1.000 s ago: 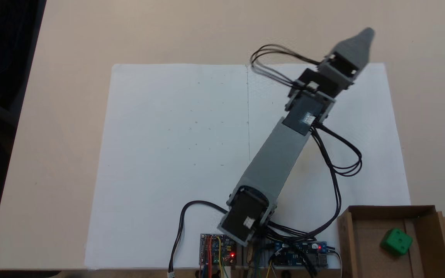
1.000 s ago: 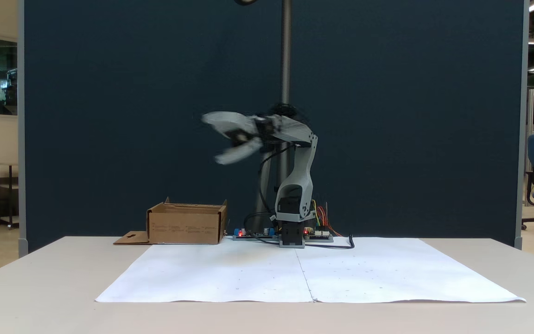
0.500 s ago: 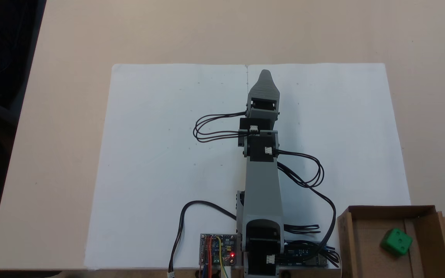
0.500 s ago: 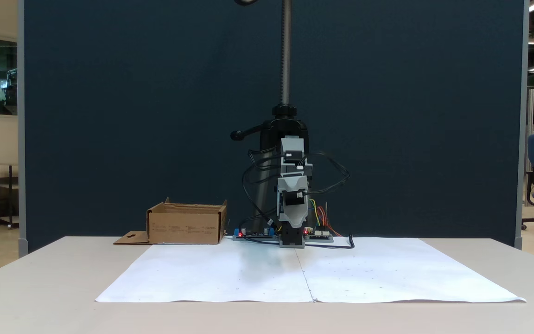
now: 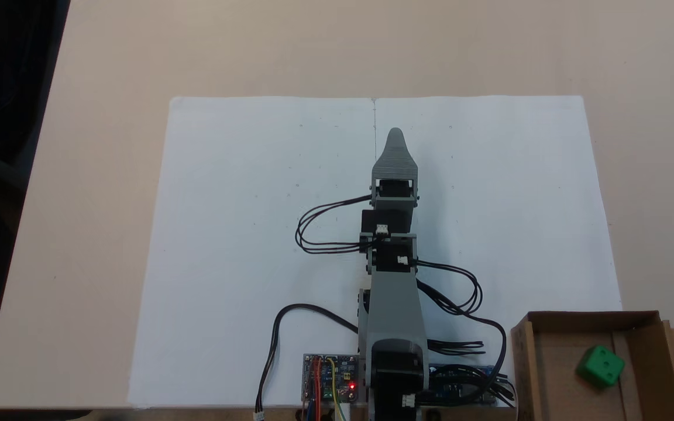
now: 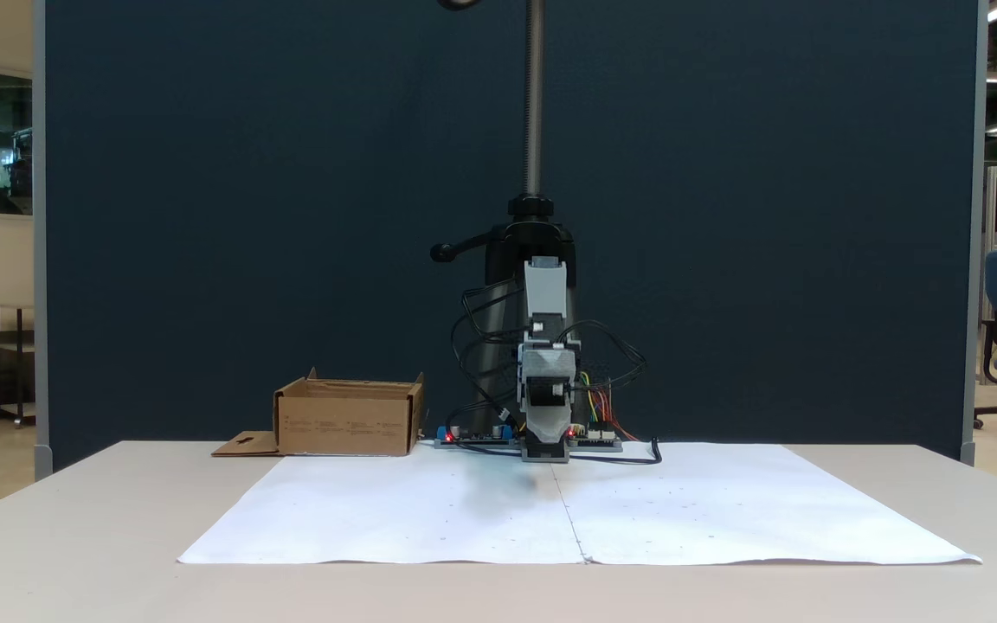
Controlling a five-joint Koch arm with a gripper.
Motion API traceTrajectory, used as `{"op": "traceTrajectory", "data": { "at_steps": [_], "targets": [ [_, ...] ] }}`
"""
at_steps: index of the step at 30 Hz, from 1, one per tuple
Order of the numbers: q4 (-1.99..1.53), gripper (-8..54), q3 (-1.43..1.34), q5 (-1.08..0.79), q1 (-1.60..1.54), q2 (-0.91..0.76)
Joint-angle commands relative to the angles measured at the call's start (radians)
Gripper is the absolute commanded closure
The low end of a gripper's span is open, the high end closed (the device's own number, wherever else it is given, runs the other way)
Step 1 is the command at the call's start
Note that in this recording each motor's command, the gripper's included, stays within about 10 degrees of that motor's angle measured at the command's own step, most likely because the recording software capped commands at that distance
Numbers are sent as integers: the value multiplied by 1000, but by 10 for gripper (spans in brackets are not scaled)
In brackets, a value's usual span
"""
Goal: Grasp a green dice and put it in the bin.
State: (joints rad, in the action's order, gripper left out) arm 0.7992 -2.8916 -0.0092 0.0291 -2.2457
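Fixed view from above: I am seeing the green dice (image 5: 601,366) lying inside the cardboard bin (image 5: 524,362) at the lower right, a two-pip face turned up, its edges skewed to the bin walls; being a cube, it has no long axis. The gripper (image 5: 395,135) is pointing up the white paper (image 5: 243,234), along its centre seam. One jaw is hiding the other, so I cannot tell its grip.
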Motion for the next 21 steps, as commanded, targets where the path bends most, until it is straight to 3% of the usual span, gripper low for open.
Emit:
{"op": "traceTrajectory", "data": {
  "at_steps": [1,21],
  "targets": [
    [167,27,-11,-58,3,-107],
    [764,11,-241,-60,-3,-123]
  ]
}}
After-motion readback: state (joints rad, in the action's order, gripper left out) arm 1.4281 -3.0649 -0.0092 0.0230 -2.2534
